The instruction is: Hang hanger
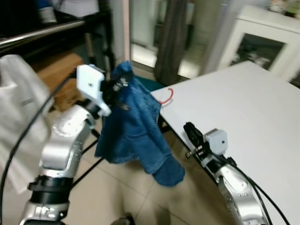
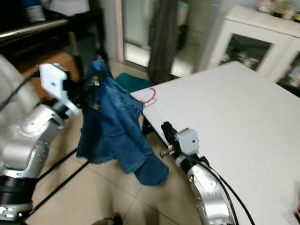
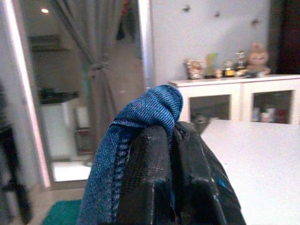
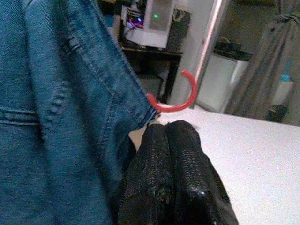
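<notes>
A blue denim jacket (image 1: pixel 133 129) hangs in the air beside the white table (image 1: pixel 243 112). My left gripper (image 1: pixel 115 89) is shut on its top edge, and the blue cloth (image 3: pixel 140 136) bunches over the black fingers (image 3: pixel 159 187). The hanger's red hook (image 1: pixel 167 97) sticks out of the jacket over the table's corner; the same red hook (image 4: pixel 176 96) curls up beside the denim (image 4: pixel 56 117). The rest of the hanger is hidden inside the jacket. My right gripper (image 1: pixel 189 131) is shut with nothing in it, low by the table's near edge, right of the jacket.
A metal clothes rail (image 1: pixel 42 32) runs across the upper left, with a white garment (image 1: pixel 21 112) below it. A white glass-door cabinet (image 1: pixel 262 44) stands behind the table. A grey curtain (image 1: pixel 171 37) and a teal mat (image 1: pixel 150 84) lie beyond. The floor is tiled.
</notes>
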You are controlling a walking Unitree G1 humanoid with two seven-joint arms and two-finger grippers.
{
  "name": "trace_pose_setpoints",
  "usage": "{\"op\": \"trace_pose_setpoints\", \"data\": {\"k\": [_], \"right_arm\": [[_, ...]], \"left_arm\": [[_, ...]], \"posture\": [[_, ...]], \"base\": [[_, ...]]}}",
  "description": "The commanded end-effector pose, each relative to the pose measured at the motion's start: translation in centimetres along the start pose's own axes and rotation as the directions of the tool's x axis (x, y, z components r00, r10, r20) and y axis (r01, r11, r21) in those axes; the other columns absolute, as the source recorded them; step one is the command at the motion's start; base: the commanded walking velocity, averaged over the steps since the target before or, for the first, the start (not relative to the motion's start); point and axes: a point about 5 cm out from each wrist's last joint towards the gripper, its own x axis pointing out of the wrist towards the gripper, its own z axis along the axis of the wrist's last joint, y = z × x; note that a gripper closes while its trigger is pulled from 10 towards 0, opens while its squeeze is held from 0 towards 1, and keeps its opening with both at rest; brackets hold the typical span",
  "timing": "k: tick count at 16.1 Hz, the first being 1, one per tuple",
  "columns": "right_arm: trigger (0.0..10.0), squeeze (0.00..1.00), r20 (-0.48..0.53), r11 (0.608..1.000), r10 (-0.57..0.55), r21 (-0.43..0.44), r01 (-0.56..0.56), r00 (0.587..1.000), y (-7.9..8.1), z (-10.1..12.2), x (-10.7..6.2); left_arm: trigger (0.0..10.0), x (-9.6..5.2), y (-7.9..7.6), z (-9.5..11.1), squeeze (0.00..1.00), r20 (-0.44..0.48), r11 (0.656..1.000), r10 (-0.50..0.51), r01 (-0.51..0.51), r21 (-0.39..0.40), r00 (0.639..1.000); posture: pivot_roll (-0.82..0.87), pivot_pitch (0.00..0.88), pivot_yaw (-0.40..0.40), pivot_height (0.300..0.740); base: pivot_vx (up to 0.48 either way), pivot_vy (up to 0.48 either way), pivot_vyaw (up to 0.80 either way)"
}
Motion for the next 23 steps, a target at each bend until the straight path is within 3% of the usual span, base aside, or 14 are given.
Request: {"op": "trace_pose_setpoints", "data": {"k": [1,5,8,15,19,20,23], "right_arm": [[10.0,0.0,-0.004,0.999,-0.035,0.02,0.035,0.999,-0.9,0.0,-0.1],[10.0,0.0,-0.016,0.999,-0.039,0.017,0.04,0.999,-0.9,-0.1,-0.3],[10.0,0.0,-0.021,0.999,-0.038,0.019,0.038,0.999,-1.0,-0.2,-0.2],[10.0,0.0,-0.057,1.0,0.013,0.004,-0.013,0.998,-0.5,-0.7,0.2],[10.0,0.0,-0.007,0.998,-0.056,-0.037,0.056,0.998,-1.5,0.5,1.8],[10.0,1.0,0.05,0.996,-0.075,-0.046,0.078,0.996,-2.1,1.8,2.6],[10.0,1.0,0.104,0.996,-0.015,-0.084,0.024,0.994,-3.0,3.8,3.7]], "left_arm": [[10.0,0.8,0.0,1.6,0.0,0.065,0.999,-0.023,0.02,0.046,0.998],[10.0,1.1,1.2,3.6,0.0,0.123,0.996,-0.029,0.018,0.09,0.992],[10.0,0.7,1.4,3.0,0.0,0.112,0.995,-0.041,0.03,0.097,0.993],[10.0,0.0,1.1,4.0,0.0,0.175,0.991,-0.081,0.061,0.117,0.981],[10.0,0.0,0.4,4.4,0.0,0.199,0.987,-0.123,0.099,0.125,0.972],[10.0,0.1,0.2,4.5,0.0,0.201,0.984,-0.137,0.111,0.136,0.97],[10.0,0.4,0.0,4.8,0.0,0.209,0.98,-0.159,0.128,0.155,0.965]], "posture": [[0.1,0.029,-0.019,0.74],[0.1,0.031,-0.02,0.74],[0.1,0.034,-0.023,0.74],[0.12,0.047,-0.044,0.74],[0.12,0.049,-0.049,0.74],[0.12,0.048,-0.049,0.74],[0.12,0.047,-0.055,0.74]], "base": [[0.0,0.0,0.0],[0.0,0.0,0.0],[0.0,0.0,0.0],[0.0,0.0,0.0],[0.0,0.0,0.0],[0.0,0.0,0.0],[0.0,0.0,0.0]]}}
